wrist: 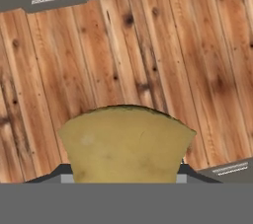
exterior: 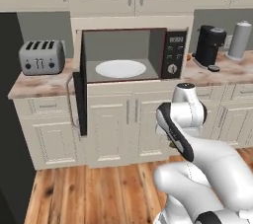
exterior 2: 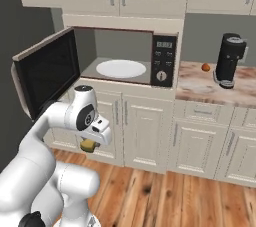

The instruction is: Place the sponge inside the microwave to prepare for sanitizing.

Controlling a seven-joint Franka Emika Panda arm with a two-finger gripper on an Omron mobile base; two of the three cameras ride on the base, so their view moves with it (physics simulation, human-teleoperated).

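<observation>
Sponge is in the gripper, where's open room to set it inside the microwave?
The microwave door hangs open; its white round plate is bare, with grey floor around it. The sponge sits in the gripper, low before the cabinets. The button panel side is closed off.

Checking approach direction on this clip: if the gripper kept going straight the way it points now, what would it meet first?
The gripper, shut on the sponge, points down. Straight on, it would likely meet the wooden floor first, not the microwave; depth is unclear.
</observation>
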